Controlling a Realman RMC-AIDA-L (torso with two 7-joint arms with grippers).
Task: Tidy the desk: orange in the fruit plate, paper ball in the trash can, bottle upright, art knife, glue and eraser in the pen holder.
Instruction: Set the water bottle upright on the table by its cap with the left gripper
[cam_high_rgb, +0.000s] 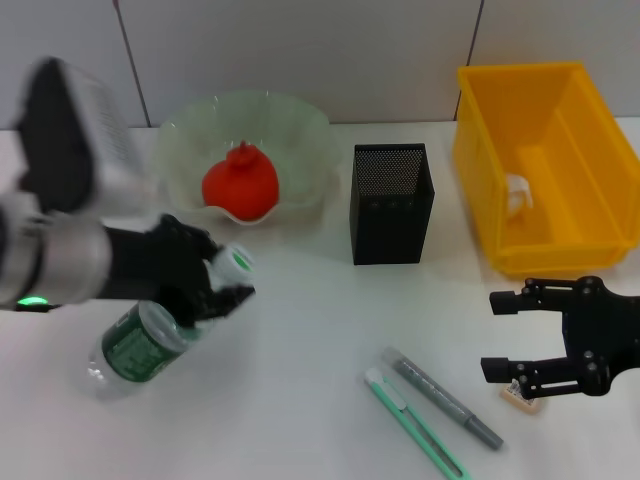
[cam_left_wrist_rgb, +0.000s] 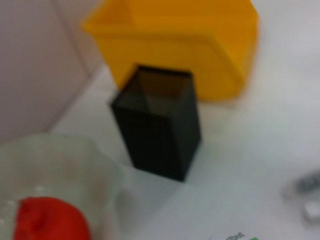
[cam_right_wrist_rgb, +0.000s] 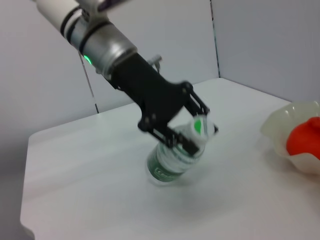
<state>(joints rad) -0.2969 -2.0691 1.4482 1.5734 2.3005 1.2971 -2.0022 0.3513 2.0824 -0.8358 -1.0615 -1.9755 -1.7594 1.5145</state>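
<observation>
My left gripper (cam_high_rgb: 212, 285) is shut on the neck of a clear bottle (cam_high_rgb: 138, 347) with a green label and a white cap. The bottle is tilted, base near the table; the right wrist view shows the bottle (cam_right_wrist_rgb: 171, 162) and that gripper (cam_right_wrist_rgb: 186, 135). A red-orange orange (cam_high_rgb: 240, 184) lies in the translucent fruit plate (cam_high_rgb: 300, 140). The black mesh pen holder (cam_high_rgb: 392, 203) stands at centre. A green art knife (cam_high_rgb: 415, 422) and a grey glue stick (cam_high_rgb: 445, 398) lie in front. My right gripper (cam_high_rgb: 500, 335) is open beside a small eraser (cam_high_rgb: 520, 396).
A yellow bin (cam_high_rgb: 480, 170) stands at the back right with a white paper ball (cam_high_rgb: 516, 194) inside. The left wrist view shows the pen holder (cam_left_wrist_rgb: 160, 125), the bin (cam_left_wrist_rgb: 175, 40) and the plate (cam_left_wrist_rgb: 65, 160) with the orange (cam_left_wrist_rgb: 45, 220).
</observation>
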